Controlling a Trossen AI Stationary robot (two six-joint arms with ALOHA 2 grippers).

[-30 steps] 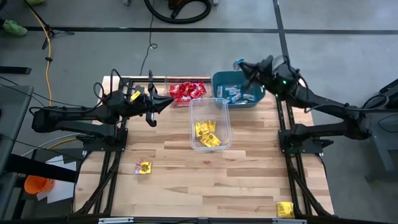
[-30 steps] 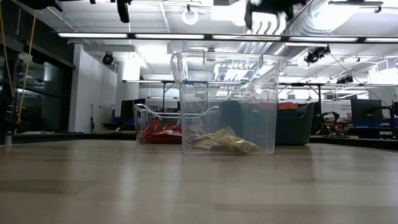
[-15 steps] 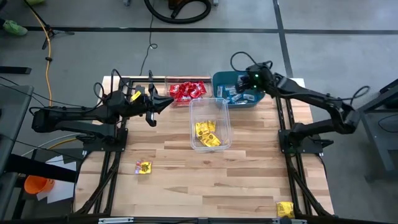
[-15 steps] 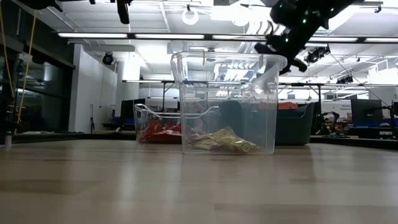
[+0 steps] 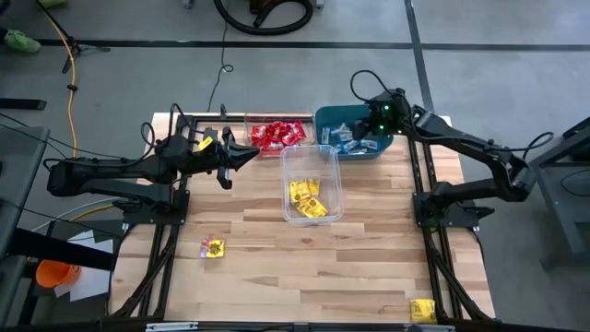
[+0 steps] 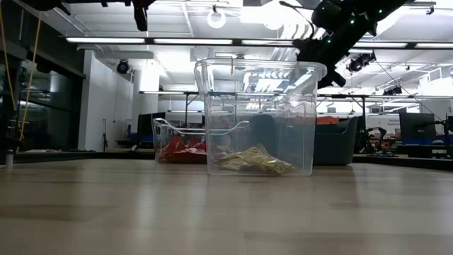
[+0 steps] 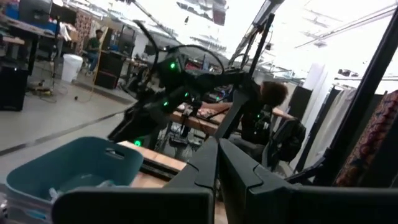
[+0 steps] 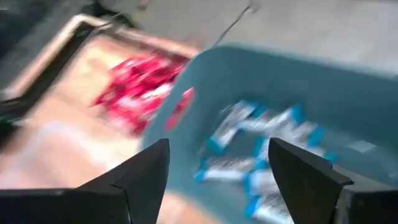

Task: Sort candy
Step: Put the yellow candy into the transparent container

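Inside an open-plan robotics lab: exposed silver ducts (image 6: 396, 28) and strip lights (image 6: 141, 40) overhead, rows of desks with monitors (image 6: 417, 124) behind, grey concrete floor (image 5: 111, 83) crossed by a yellow cable (image 5: 66, 55), wooden counter (image 5: 277, 267) on a black metal frame.

So the table (image 5: 369, 249) is a light wood-plank top, butcher-block look, sitting on a dark frame. Three bins rest on it toward the far edge: a clear tub (image 5: 276, 136) with red candy, a teal bin (image 5: 354, 134) just beside it holding light blue packets, and another clear tub (image 5: 311, 184) in front of those two, roughly mid-table, with yellow ones in it. Two yellow candy packets lie loose on the bare wood, well apart: one (image 5: 213, 247) near the left edge and one (image 5: 422, 310) down at the near right corner.
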